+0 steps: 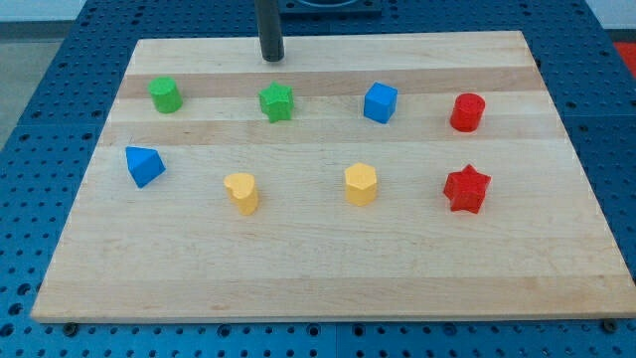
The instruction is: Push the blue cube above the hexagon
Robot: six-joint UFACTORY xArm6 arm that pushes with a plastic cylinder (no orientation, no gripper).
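Note:
The blue cube (380, 102) sits on the wooden board in the upper row, right of centre. The yellow hexagon (361, 184) sits below it in the lower row, a little to its left. My tip (272, 57) rests near the board's top edge, left of the blue cube and just above the green star (277, 102). The tip touches no block.
A green cylinder (165, 95) is at upper left, a red cylinder (467, 112) at upper right. A blue triangular block (144, 165), a yellow heart (241, 192) and a red star (466, 188) share the lower row. The wooden board (328, 278) lies on a blue perforated table.

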